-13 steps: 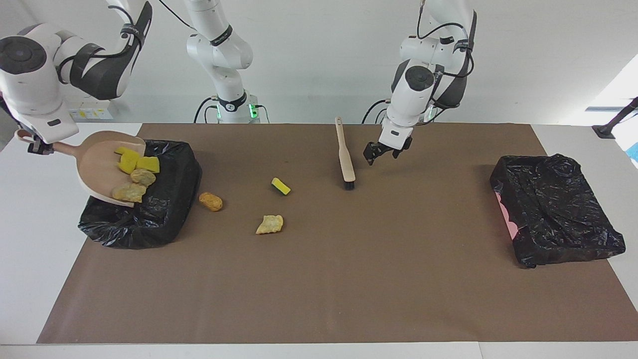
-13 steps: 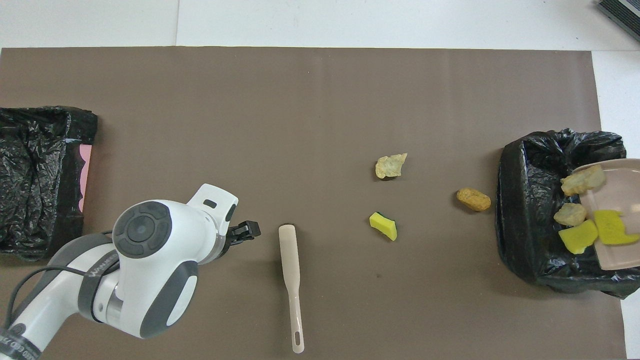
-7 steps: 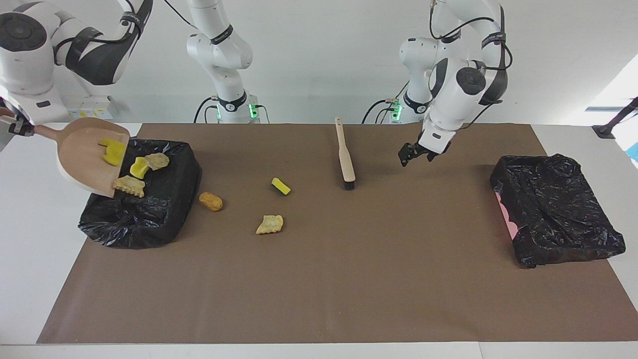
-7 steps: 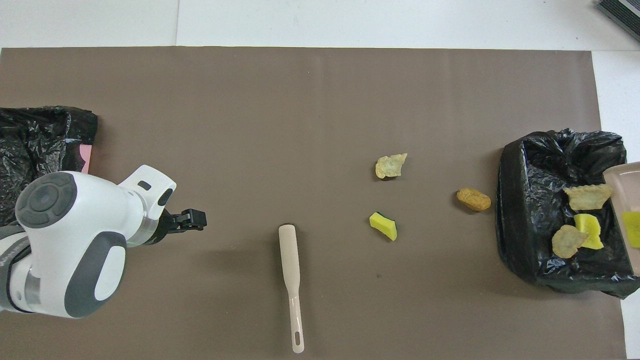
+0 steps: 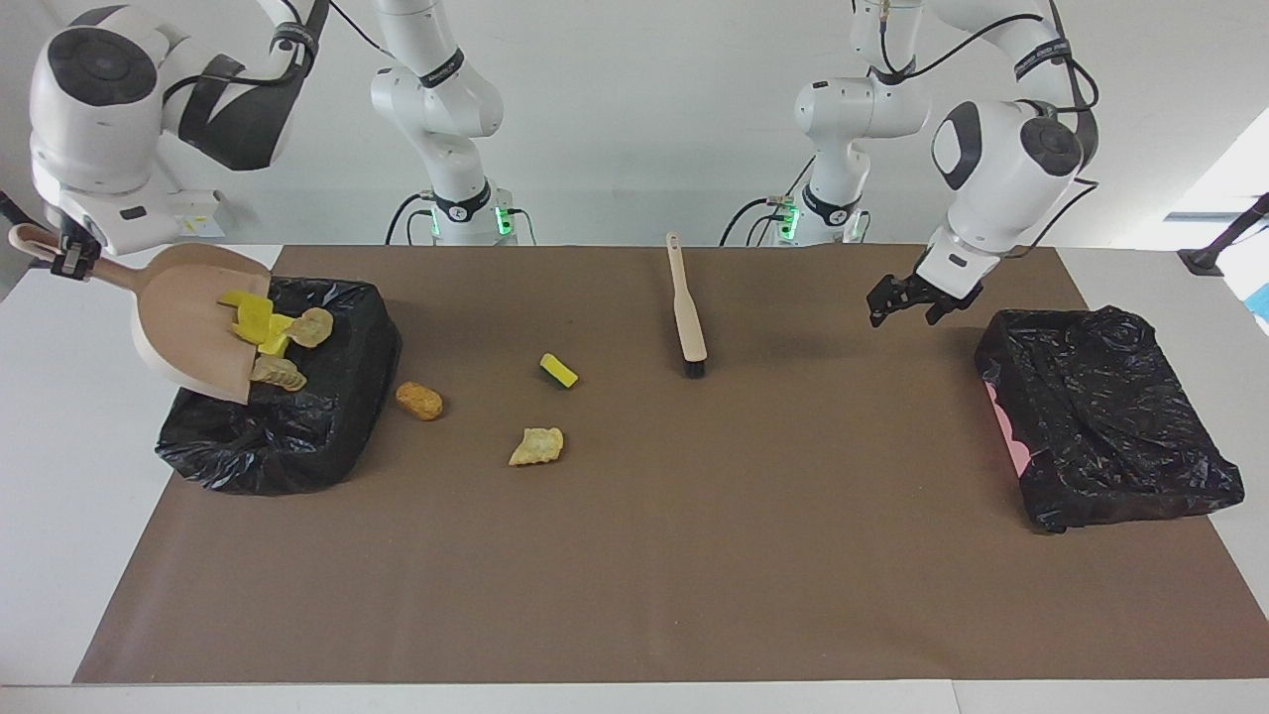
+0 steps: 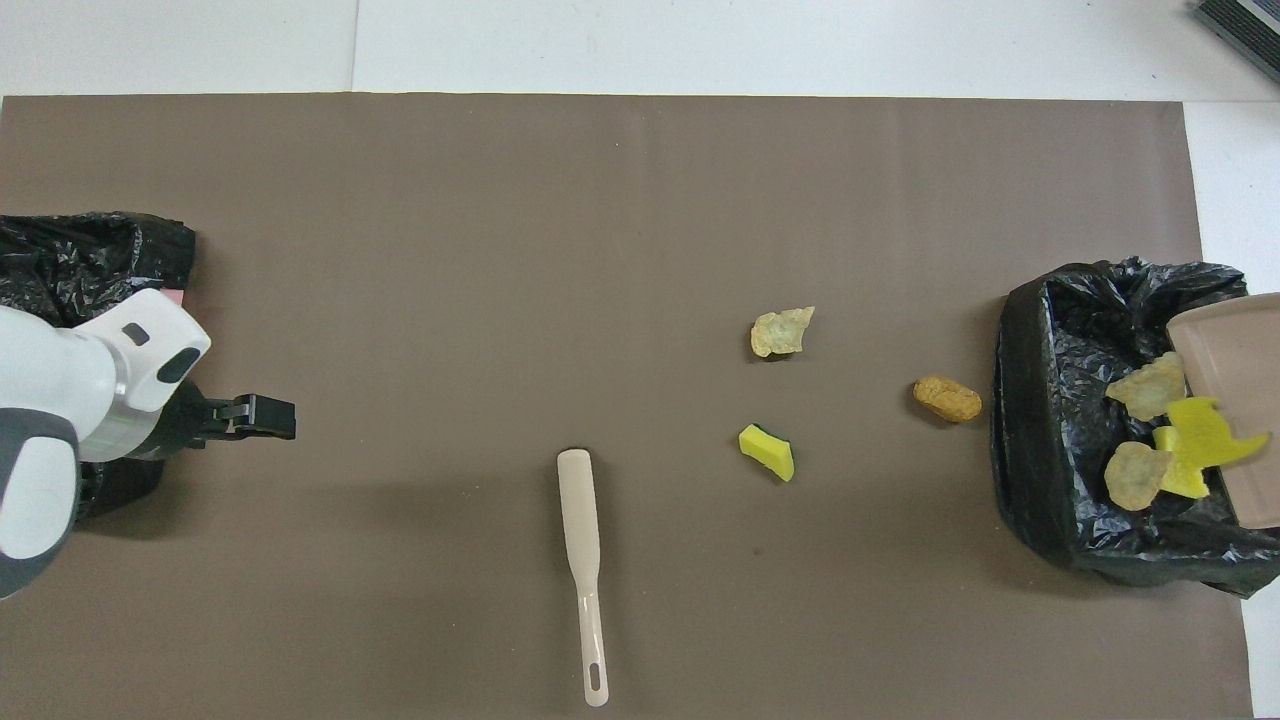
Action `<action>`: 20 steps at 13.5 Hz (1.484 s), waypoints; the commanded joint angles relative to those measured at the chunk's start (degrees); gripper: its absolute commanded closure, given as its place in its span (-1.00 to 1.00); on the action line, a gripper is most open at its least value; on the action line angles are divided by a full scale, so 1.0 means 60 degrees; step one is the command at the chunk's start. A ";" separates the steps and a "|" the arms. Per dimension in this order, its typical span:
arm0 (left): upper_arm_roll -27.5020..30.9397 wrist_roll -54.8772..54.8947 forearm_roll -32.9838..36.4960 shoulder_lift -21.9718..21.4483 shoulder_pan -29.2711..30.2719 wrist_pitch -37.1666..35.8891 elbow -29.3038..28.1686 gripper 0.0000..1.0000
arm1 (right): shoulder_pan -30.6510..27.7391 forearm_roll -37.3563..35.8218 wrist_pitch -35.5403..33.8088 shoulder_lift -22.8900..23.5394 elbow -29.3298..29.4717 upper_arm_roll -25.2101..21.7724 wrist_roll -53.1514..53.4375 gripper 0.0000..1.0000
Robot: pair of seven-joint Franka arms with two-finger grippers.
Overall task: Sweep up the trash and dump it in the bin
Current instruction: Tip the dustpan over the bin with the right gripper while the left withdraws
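Note:
My right gripper (image 5: 64,260) is shut on the handle of the beige dustpan (image 5: 188,317), which tilts steeply over the black-bagged bin (image 5: 297,436) at the right arm's end. Yellow sponge pieces (image 5: 248,312) and beige lumps (image 5: 312,322) slide off its lip into the bin (image 6: 1060,440). Three pieces of trash lie on the mat: an orange-brown lump (image 5: 419,400) beside the bin, a yellow sponge (image 5: 559,370) and a beige lump (image 5: 537,446). My left gripper (image 5: 902,302) hangs open and holds nothing, above the mat.
The beige brush (image 5: 689,307) lies on the mat between the loose trash and the left gripper, bristles pointing away from the robots. A second black-bagged bin (image 5: 1100,416) with a pink edge sits at the left arm's end, just past the left gripper.
The left gripper swung from beside the brush toward the bin at its own end. The dustpan rose and tipped, and its pieces slid down toward the bin.

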 commanded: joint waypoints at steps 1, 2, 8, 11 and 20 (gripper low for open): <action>-0.0109 0.0212 0.0128 0.0048 0.0309 -0.1167 0.1206 -1.00 | -0.0004 -0.0859 -0.0269 -0.0555 -0.0321 0.0023 0.0266 1.00; -0.0109 0.0212 0.0143 0.0106 0.0310 -0.1504 0.1630 -1.00 | -0.0091 -0.0962 -0.0284 -0.0629 -0.0306 0.0023 0.0251 1.00; -0.0124 0.0475 0.0978 0.0107 0.0266 -0.2561 0.3361 -1.00 | 0.0010 0.1096 -0.0270 -0.0674 -0.0306 0.0052 0.1244 1.00; -0.0095 0.0724 0.0978 0.0106 0.0295 -0.3277 0.4034 -1.00 | 0.0156 0.2491 -0.0152 -0.0688 -0.0364 0.0066 0.1903 1.00; -0.0095 0.0871 0.0920 -0.0040 0.0295 -0.3881 0.4300 -1.00 | 0.2074 0.5273 -0.0211 -0.0309 -0.0584 0.0067 0.8431 1.00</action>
